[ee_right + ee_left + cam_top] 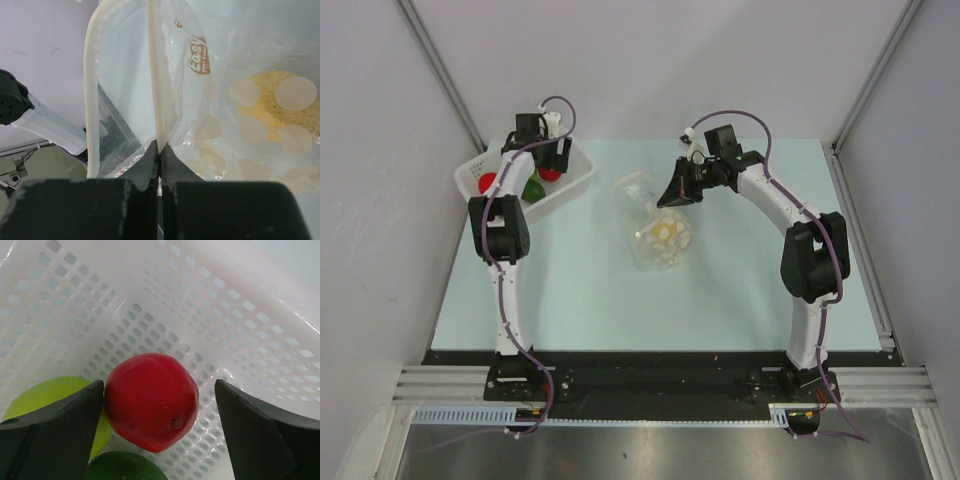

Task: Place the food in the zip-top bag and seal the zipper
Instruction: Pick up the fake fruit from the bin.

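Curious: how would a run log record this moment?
left gripper: open, straddling red fruit in basket | right gripper: shut on zipper | yellow fruit: inside zip-top bag

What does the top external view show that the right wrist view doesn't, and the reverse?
Only the top external view shows the white basket with red food and green food in it, and the left tool over it. Only the right wrist view shows the right tool shut on the zipper, with the bag's mouth open, and the brown Easy print. Both show the zip-top bag with the yellow food inside.
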